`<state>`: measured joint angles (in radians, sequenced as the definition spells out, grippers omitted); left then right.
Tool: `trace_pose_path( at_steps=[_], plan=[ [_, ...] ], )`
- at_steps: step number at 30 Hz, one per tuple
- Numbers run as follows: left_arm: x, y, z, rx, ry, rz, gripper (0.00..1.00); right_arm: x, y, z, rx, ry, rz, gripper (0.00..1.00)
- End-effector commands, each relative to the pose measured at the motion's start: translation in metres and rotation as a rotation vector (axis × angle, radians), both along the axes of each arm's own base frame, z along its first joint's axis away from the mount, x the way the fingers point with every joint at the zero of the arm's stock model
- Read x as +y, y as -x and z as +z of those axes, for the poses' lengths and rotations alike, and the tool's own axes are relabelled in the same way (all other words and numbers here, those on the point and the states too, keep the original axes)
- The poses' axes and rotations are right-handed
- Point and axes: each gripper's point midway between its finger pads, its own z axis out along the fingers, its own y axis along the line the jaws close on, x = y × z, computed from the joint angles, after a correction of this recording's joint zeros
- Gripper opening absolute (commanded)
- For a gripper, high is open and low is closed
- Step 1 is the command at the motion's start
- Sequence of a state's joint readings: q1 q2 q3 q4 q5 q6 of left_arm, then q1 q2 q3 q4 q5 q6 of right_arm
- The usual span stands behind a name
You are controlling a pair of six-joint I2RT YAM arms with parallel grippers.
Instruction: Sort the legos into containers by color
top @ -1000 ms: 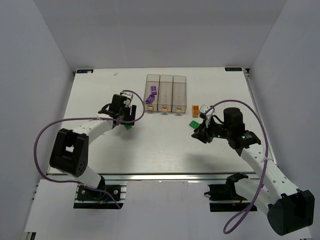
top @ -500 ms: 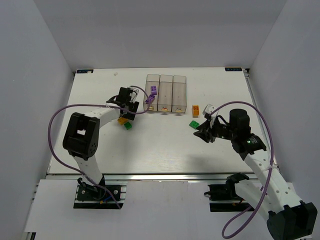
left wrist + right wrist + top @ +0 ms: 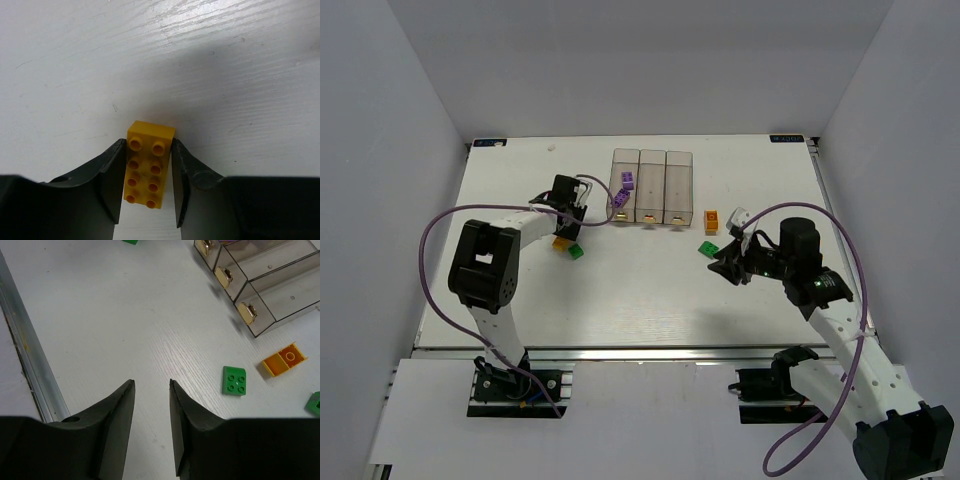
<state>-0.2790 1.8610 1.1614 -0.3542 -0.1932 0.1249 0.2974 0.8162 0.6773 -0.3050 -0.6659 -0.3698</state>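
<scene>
The left gripper [image 3: 147,143] is closed on a yellow brick [image 3: 147,172]. In the left wrist view its fingers [image 3: 111,177] press against both long sides, and the brick's far end pokes out past the fingertips. Whether the brick rests on the white table [image 3: 520,300] or hangs just above it cannot be told. In the overhead view a green brick [image 3: 576,251] lies just beside the yellow one, toward the right and nearer the arms.

Further right stand the containers [image 3: 651,160], three in a row. A purple brick [image 3: 628,181] sits in the leftmost one. A second purple brick [image 3: 619,199] is at that bin's left wall, inside or outside cannot be told. Right of the row, an orange-yellow brick [image 3: 284,359] lies hollow side up, with a second green brick [image 3: 234,380] near it, studs up. The right gripper [image 3: 151,385] hovers with its jaws apart and only bare table between them. That green brick lies ahead of its fingertips and off to one side, apart from them.

Compared with half a second ago, the left wrist has shifted slightly to the left and away from the arm bases, while the yellow and green bricks lie where they did. The right arm holds the same pose.
</scene>
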Motion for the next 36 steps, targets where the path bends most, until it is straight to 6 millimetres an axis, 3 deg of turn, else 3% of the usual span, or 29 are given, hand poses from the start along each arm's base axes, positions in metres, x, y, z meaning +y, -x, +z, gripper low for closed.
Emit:
trace_pose_path(
  at_steps=[1, 4, 7, 8, 9, 10, 12, 14, 15, 16, 17, 21, 22, 23, 27, 30, 36],
  plan=[
    [-0.001, -0.001, -0.001, 0.014, 0.025, 0.006, 0.44, 0.001, -0.005, 0.014, -0.043, -0.026, 0.002, 0.40],
    [0.002, -0.005, 0.009, -0.012, 0.039, 0.031, 0.36, 0.001, -0.005, 0.014, -0.046, -0.027, 0.002, 0.40],
    [0.005, -0.014, 0.040, -0.092, 0.073, 0.087, 0.27, 0.001, -0.005, 0.015, -0.046, -0.030, -0.001, 0.40],
    [0.002, -0.016, 0.051, -0.119, 0.095, 0.090, 0.24, 0.000, -0.005, 0.014, -0.043, -0.029, -0.003, 0.40],
    [-0.001, -0.019, 0.079, -0.185, 0.133, 0.090, 0.20, 0.000, -0.006, 0.015, -0.047, -0.031, -0.008, 0.40],
    [-0.005, -0.020, 0.093, -0.222, 0.166, 0.089, 0.20, -0.001, -0.007, 0.015, -0.049, -0.028, -0.018, 0.39],
    [-0.032, -0.018, 0.141, -0.344, 0.314, 0.027, 0.15, -0.002, -0.010, 0.014, -0.038, -0.029, -0.035, 0.36],
    [-0.060, -0.014, 0.169, -0.376, 0.444, -0.055, 0.13, -0.005, -0.014, 0.014, -0.031, -0.029, -0.069, 0.30],
    [-0.081, -0.008, 0.179, -0.360, 0.533, -0.113, 0.12, -0.006, -0.016, 0.013, -0.026, -0.029, -0.083, 0.24],
    [-0.089, -0.011, 0.191, -0.367, 0.572, -0.136, 0.11, -0.010, -0.021, 0.011, -0.026, -0.019, -0.121, 0.05],
    [-0.103, -0.009, 0.196, -0.355, 0.614, -0.172, 0.11, -0.012, -0.025, 0.013, -0.032, -0.024, -0.148, 0.00],
    [-0.151, -0.013, 0.204, -0.298, 0.744, -0.238, 0.09, -0.026, -0.042, 0.013, -0.029, -0.027, -0.291, 0.00],
    [-0.159, -0.019, 0.192, -0.270, 0.749, -0.234, 0.09, -0.029, -0.045, 0.012, -0.031, -0.023, -0.318, 0.00],
    [-0.168, -0.026, 0.202, -0.291, 0.768, -0.244, 0.09, -0.031, -0.046, 0.012, -0.032, -0.024, -0.330, 0.00],
    [-0.205, -0.046, 0.196, -0.278, 0.788, -0.240, 0.09, -0.038, -0.052, 0.013, -0.043, -0.027, -0.378, 0.00],
    [-0.216, -0.070, 0.188, -0.288, 0.768, -0.198, 0.09, -0.040, -0.053, 0.013, -0.042, -0.025, -0.388, 0.00],
    [-0.240, -0.097, 0.165, -0.265, 0.703, -0.160, 0.14, -0.040, -0.053, 0.012, -0.039, -0.028, -0.383, 0.00]
  ],
)
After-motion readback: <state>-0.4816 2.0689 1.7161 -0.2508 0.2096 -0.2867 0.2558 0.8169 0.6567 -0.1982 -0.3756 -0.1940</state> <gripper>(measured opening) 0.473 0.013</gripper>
